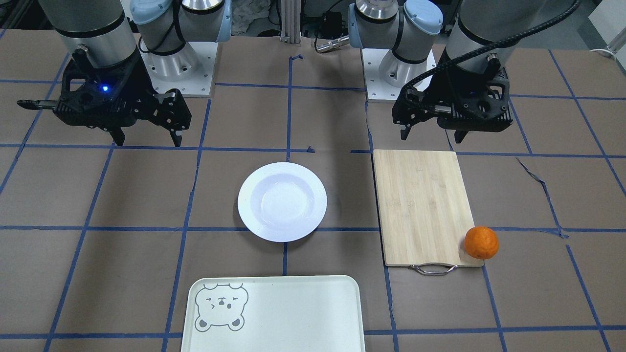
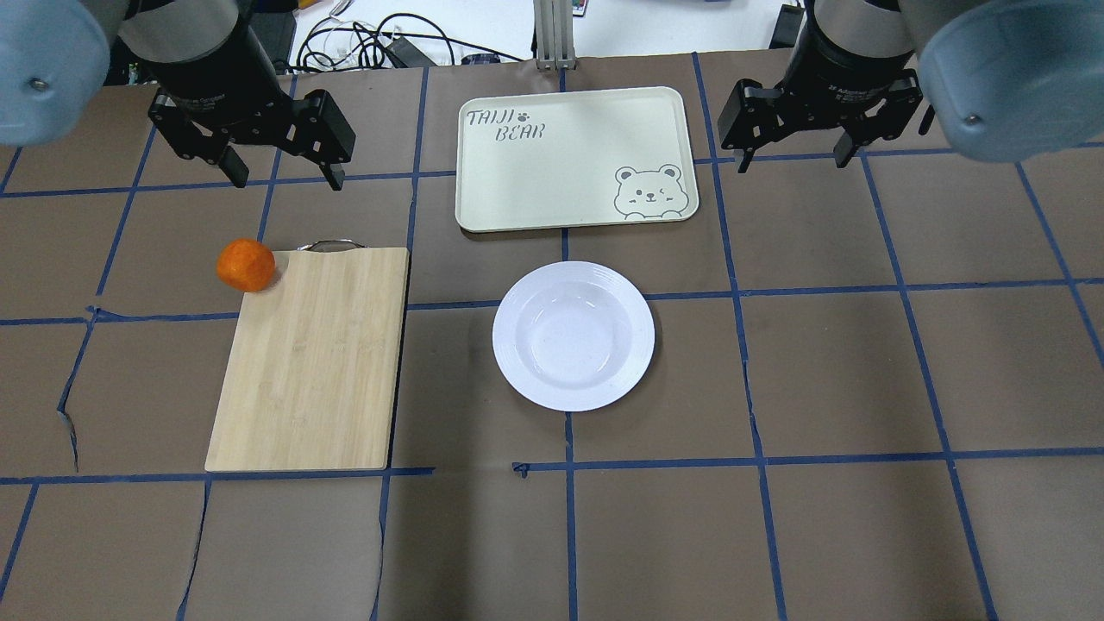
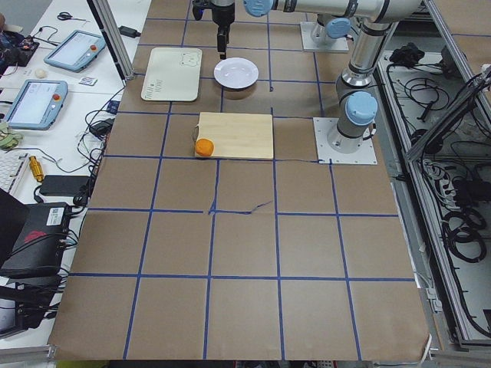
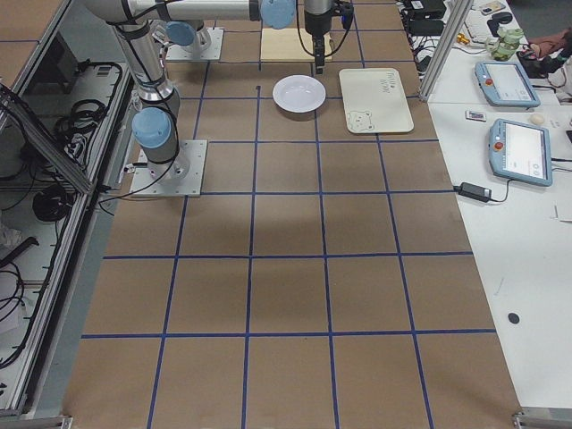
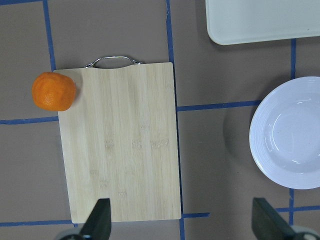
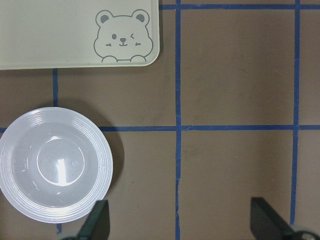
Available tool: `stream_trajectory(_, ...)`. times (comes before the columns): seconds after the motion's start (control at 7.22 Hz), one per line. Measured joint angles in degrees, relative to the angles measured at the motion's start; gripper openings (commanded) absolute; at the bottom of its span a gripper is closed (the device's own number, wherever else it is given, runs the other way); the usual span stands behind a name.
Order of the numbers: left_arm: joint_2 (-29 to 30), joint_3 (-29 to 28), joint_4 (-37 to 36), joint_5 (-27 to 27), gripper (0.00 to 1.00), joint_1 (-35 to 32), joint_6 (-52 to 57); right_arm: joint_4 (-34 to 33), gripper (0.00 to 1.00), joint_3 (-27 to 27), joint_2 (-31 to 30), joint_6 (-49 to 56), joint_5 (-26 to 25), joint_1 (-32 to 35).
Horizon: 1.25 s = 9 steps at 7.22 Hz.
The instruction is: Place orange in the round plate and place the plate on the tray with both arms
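The orange is lying at the cutting board's handle-end corner, apparently touching it; the left gripper and right gripper are hovering spread apart, empty.

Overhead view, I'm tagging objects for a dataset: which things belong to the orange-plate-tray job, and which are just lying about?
Job: orange; round plate, empty; tray, empty; left gripper and right gripper, both open.
Lying about: bamboo cutting board, with the orange at its handle-end corner; cables beyond the table's far edge.
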<state>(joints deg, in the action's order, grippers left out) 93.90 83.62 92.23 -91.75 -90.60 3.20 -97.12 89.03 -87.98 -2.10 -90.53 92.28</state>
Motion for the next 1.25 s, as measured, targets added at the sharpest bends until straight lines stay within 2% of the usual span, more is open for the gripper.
stream_trajectory(1.25, 0.4, 0.4, -0.4, -0.3, 1.0, 0.4, 1.0, 0.1, 1.0, 0.0, -0.1, 0.0, 0.0, 0.0)
